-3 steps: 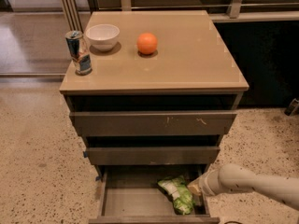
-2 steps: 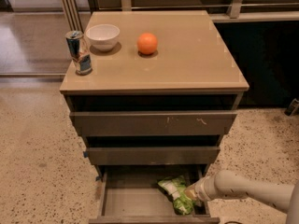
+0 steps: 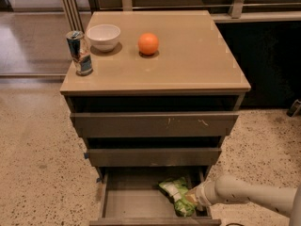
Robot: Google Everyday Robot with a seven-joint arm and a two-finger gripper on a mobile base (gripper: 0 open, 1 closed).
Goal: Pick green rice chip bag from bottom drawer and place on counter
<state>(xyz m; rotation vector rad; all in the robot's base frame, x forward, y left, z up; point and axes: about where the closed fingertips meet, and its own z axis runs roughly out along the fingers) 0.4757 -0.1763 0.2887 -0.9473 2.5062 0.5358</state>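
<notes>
Gripper [image 3: 191, 198] sits against green rice chip bag [image 3: 173, 190] in bottom drawer [image 3: 132, 200].

The green rice chip bag [image 3: 172, 189] lies at the bottom drawer's [image 3: 134, 205] 3 o'clock, with the gripper [image 3: 191, 199] at the bag's 4 o'clock.

1 high view down onto cabinet [image 3: 155, 126] front — claw [image 3: 190, 198] bottom-right.

Smooth beige counter [image 3: 197, 55] carries a glossy white bowl [image 3: 103, 36] and shiny metal can [image 3: 80, 53]. Matt grey bottom drawer [image 3: 131, 202] holds the glossy foil green rice chip bag [image 3: 173, 191]; smooth off-white gripper [image 3: 190, 200] at its 4 o'clock.
</notes>
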